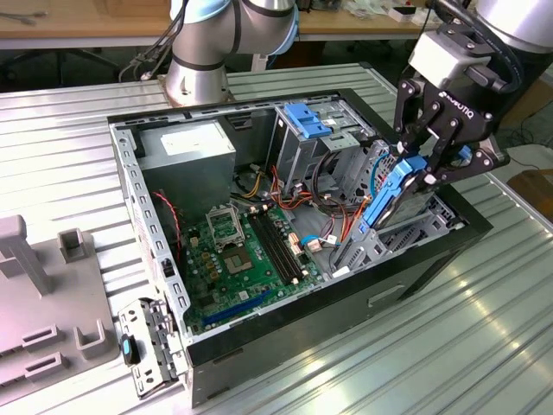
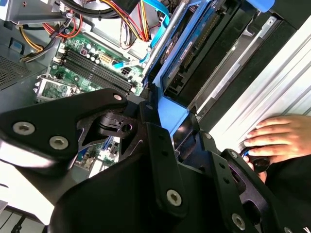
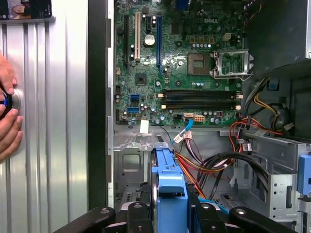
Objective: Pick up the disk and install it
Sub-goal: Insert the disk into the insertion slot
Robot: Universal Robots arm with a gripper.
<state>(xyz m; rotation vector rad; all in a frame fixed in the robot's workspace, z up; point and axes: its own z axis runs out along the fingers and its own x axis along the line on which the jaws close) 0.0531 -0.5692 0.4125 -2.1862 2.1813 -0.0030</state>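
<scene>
Clamping the flat blue-railed disk [image 1: 384, 203], black end effector [image 1: 416, 169] closed on it, apparently tilted above sheet-metal case [image 1: 130, 186]

In the exterior view, a ribbed metal table [image 1: 69, 130] carries an open computer case [image 1: 346, 320] at centre. A grey fixture [image 1: 82, 333] sits at eight o'clock, the arm's base [image 1: 197, 78] at twelve

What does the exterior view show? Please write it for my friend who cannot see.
A black gripper holds the disk, jaws shut on its blue-railed upper end, tilted into the open computer case at the exterior view's right. A green motherboard lies inside the case, which sits on a ribbed metal table.
</scene>
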